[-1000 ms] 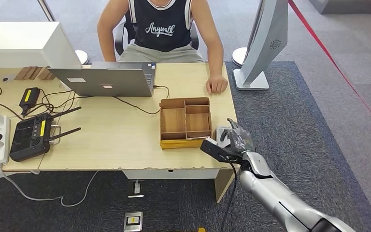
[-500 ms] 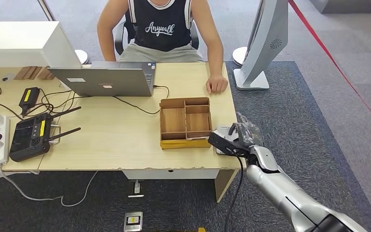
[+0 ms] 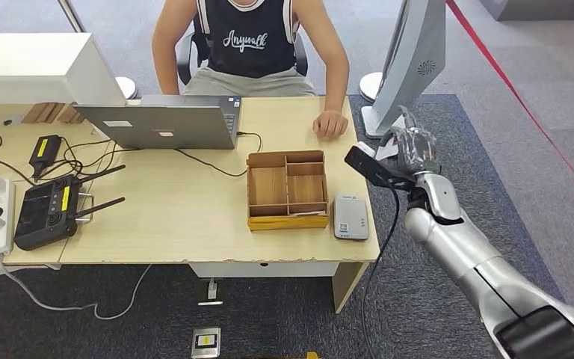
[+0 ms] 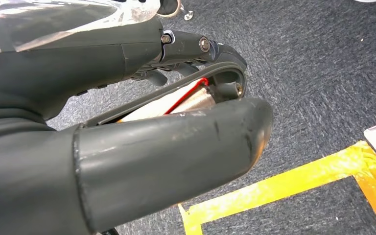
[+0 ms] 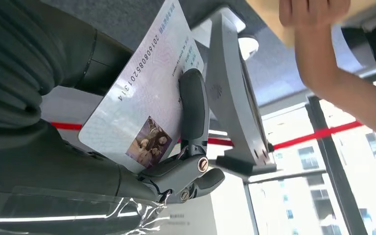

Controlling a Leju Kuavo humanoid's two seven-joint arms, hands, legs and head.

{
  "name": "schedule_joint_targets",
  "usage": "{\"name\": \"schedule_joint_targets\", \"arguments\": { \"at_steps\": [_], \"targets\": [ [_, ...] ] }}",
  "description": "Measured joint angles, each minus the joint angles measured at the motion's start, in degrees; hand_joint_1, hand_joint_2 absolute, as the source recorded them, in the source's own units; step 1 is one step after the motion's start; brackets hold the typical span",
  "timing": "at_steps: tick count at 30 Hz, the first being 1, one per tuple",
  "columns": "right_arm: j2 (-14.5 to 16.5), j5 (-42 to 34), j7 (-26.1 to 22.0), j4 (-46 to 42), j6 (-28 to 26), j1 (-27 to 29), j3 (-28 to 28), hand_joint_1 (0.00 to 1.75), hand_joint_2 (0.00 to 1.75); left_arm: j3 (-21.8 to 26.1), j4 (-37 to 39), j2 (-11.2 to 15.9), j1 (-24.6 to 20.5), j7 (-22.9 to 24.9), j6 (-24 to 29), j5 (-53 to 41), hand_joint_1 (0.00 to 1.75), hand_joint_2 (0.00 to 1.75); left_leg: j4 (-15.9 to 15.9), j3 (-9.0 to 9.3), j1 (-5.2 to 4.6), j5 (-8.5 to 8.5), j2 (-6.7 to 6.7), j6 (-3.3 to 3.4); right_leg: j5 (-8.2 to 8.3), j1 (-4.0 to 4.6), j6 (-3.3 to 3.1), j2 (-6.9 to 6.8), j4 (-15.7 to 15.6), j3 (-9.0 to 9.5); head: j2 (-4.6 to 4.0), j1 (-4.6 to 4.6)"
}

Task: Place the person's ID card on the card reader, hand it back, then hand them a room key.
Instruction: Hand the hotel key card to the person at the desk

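Note:
My right hand (image 3: 409,146) is raised beside the table's right edge, a little to the right of the person's hand (image 3: 331,124) that rests on the table. It pinches the white ID card (image 5: 147,98) between thumb and a dark finger (image 5: 192,107); the card's photo and number face the wrist camera. The grey card reader (image 3: 350,217) lies bare at the table's near right corner, below my hand. Over grey carpet, my left hand (image 4: 127,127) hangs with fingers curled toward the thumb, nothing in it.
A wooden compartment box (image 3: 286,188) stands left of the reader. A laptop (image 3: 161,123), cables and a black controller (image 3: 45,211) cover the table's left. A grey stand (image 3: 403,67) rises just behind my right hand. The person sits across the table.
My right hand rose from the card reader with the ID card and swung away toward the person's hand. The reader now lies uncovered. The person's hand shifted slightly left.

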Motion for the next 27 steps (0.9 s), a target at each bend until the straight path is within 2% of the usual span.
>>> {"name": "schedule_joint_targets", "arguments": {
  "at_steps": [3,7,17,27],
  "targets": [
    [-1.8,1.6,0.3,-4.7,0.6,-5.6,-1.9,1.75,1.75,0.0,0.0,0.0,-0.2,-0.1,0.1,-0.1,0.0,0.0,0.0,-0.02,-0.02,0.01,0.0,0.0,0.01,-0.02,0.01,0.0,0.0,-0.02,0.0,-0.01],
    [-1.4,4.3,-0.7,-6.7,3.0,-10.8,-2.3,1.75,1.75,-0.2,0.0,0.0,-0.8,0.1,-0.2,-1.1,0.0,0.0,0.0,-0.02,-0.01,0.02,0.0,-0.01,0.01,-0.01,0.01,0.0,0.0,-0.02,0.0,0.0],
    [3.3,7.1,-1.9,-4.4,7.1,-15.7,-1.0,1.75,1.75,-1.8,0.0,-0.3,-3.9,2.4,-3.2,-5.2,0.0,0.0,0.0,-0.04,0.0,0.05,-0.02,-0.01,0.01,-0.01,0.01,0.0,0.1,-0.03,0.0,0.0],
    [9.7,7.9,-3.0,5.9,8.5,-21.1,0.5,1.75,1.75,-2.9,0.0,-0.3,-5.5,3.7,-4.8,-7.9,0.0,0.0,0.0,-0.05,0.0,0.06,-0.01,-0.02,0.02,-0.01,0.0,0.0,0.1,-0.08,0.0,0.0]
  ]
}}
